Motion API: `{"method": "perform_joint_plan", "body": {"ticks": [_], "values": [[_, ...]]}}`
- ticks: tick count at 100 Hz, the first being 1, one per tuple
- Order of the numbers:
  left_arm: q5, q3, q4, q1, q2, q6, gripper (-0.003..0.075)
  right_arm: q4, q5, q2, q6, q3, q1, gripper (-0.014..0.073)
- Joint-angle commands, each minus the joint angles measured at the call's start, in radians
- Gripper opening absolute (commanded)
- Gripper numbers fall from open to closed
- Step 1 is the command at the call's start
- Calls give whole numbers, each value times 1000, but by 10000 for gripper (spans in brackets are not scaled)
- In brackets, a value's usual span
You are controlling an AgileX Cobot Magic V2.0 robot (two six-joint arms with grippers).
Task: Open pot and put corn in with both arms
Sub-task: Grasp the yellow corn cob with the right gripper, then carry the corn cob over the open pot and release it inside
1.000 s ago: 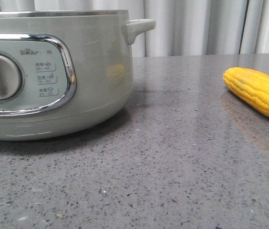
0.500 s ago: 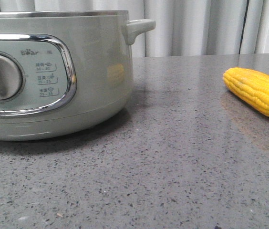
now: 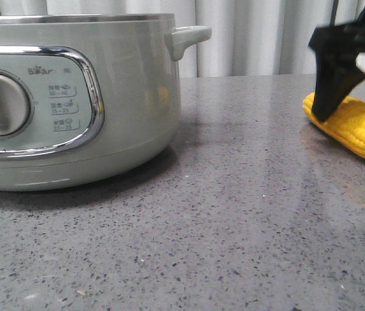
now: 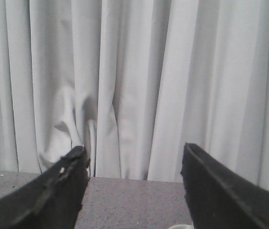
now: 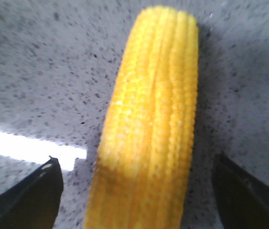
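The pot [image 3: 72, 97] is a big round cooker with a smooth, pale grey-green skin, a steel rim, a stubby side handle [image 3: 189, 37] and a chrome-framed panel [image 3: 37, 100] carrying a large dished knob [image 3: 0, 103]. It stands on the left of a speckled grey stone table [image 3: 234, 227] whose polished top mirrors faint reflections.

The corn [image 3: 357, 126] lies flat on the table far to the right, well apart from the pot, a bright yellow cob of tight bumpy kernel rows narrowing to a rounded tip that points toward the pot.

The right gripper [image 5: 137, 191] hangs over the cob with its matt black fingers [image 5: 27, 198] spread wide, one on each side and neither touching the kernels in the right wrist view. From the front, one dark finger crosses in front of the tip of the cob and hides part of it; the picture is blurred there, so contact at that point is hard to judge.

The left gripper [image 4: 134, 186] is also spread, its two black fingers holding nothing, facing pleated pale curtains [image 4: 134, 81] behind the table edge.
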Motion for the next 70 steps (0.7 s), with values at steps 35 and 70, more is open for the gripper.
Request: {"method": "perform_joint_plan", "body": {"ticks": [35, 70], "values": [[-64, -31, 1, -8, 10, 0, 408, 82, -14, -91, -4, -121, 9, 10], [-91, -31, 1, -8, 12, 0, 408, 204, -132, -131, -22, -475, 352, 8]]}}
